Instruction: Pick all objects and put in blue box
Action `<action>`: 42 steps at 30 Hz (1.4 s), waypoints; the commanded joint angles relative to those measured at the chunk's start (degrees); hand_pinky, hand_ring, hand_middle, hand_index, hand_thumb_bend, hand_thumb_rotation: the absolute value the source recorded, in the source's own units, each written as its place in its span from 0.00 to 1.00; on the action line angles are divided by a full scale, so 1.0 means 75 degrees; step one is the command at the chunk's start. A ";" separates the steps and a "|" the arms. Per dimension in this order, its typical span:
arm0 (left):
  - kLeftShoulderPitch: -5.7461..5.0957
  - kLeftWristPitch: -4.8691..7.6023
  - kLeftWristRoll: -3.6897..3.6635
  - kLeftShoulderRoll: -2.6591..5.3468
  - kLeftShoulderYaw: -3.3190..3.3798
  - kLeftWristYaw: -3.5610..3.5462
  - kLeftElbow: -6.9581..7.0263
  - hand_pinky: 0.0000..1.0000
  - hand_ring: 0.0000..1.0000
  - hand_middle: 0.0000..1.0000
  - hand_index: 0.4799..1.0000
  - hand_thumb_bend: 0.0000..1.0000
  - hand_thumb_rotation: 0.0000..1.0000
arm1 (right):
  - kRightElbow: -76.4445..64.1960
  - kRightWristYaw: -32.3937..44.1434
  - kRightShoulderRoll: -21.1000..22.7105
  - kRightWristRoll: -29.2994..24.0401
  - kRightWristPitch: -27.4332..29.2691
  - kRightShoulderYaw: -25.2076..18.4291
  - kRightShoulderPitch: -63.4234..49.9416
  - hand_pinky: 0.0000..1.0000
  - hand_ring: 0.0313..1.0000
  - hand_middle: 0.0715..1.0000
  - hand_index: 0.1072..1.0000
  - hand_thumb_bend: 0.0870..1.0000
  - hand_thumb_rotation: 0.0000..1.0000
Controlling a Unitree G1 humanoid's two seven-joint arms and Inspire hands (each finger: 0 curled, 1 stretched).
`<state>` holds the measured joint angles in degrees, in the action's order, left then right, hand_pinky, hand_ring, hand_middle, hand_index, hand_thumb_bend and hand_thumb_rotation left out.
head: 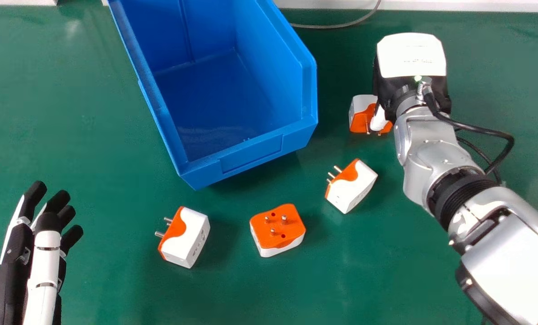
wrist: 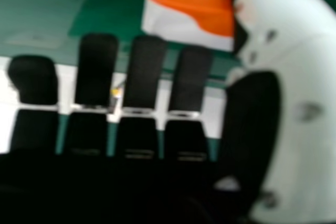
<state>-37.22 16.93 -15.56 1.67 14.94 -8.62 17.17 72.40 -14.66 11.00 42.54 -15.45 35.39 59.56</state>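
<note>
Right, right hand [head: 411,56] is over the table [head: 115,289], right of the blue box [head: 251,155]: fingers straight, thumb across an orange-and-white plug adapter [head: 358,124]. Can't tell if thumb touches it. White cover on that hand carries faint print, too small to make out. Other three adapters sit on the green top: one [head: 352,187] nearer the robot than the first, pins towards the box; one [head: 278,230] orange face up, pins up; one [head: 185,237] further left, pins pointing left, small dark marks on its white side, can't tell if lettering. Box has a rectangular label panel [head: 251,154] on its near wall. All four adapters outside it. Left hand [head: 43,262] at the head view's lower left, fingers extended, well apart from the adapters.
</note>
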 commanded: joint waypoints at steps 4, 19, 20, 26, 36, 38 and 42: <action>0.0018 0.0004 0.0058 -0.0038 0.0024 0.0047 0.0113 0.87 0.89 0.88 0.83 0.44 0.72 | -0.0145 -0.0047 0.0294 0.0340 0.0048 0.0240 0.0078 0.21 0.39 0.49 0.43 0.47 0.00; 0.0066 -0.0019 -0.0016 -0.0083 0.0076 -0.0022 0.0095 0.86 0.89 0.89 0.82 0.45 0.72 | -0.0568 -0.0065 0.0386 -0.0291 0.0093 -0.0514 -0.0006 0.19 0.39 0.48 0.43 0.47 0.00; 0.0057 -0.0019 -0.0026 -0.0073 0.0073 -0.0021 0.0101 0.86 0.89 0.89 0.82 0.45 0.72 | -0.0578 -0.0002 0.0391 -0.0309 0.0072 -0.0535 0.0003 0.19 0.39 0.48 0.43 0.47 0.00; -0.0030 -0.0010 -0.0002 -0.0048 0.0049 -0.0018 0.0151 0.87 0.89 0.89 0.82 0.45 0.72 | -0.0597 -0.0180 0.0415 -0.0160 0.0116 -0.0457 -0.0093 0.20 0.39 0.48 0.42 0.47 0.00; -0.0054 0.0130 0.0002 -0.0062 0.0073 -0.0098 0.0029 0.87 0.89 0.89 0.83 0.45 0.72 | -0.0602 -0.0227 0.0400 -0.0043 0.0094 -0.0379 -0.0124 0.20 0.39 0.47 0.43 0.47 0.00; -0.0065 0.0125 0.0038 -0.0067 0.0071 -0.0084 0.0055 0.87 0.89 0.89 0.83 0.45 0.72 | -0.0629 -0.0208 0.0387 -0.0121 0.0072 -0.0495 -0.0117 0.21 0.39 0.47 0.43 0.47 0.00; -0.0091 0.0052 0.0086 -0.0039 0.0048 -0.0016 0.0124 0.87 0.89 0.89 0.83 0.45 0.72 | -0.0693 -0.0058 0.0354 -0.0305 -0.0053 -0.0742 -0.0047 0.21 0.40 0.47 0.43 0.47 0.00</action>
<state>-37.02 16.93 -15.55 1.37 14.97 -9.26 16.57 68.51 -15.14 13.31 40.99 -14.76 31.15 57.77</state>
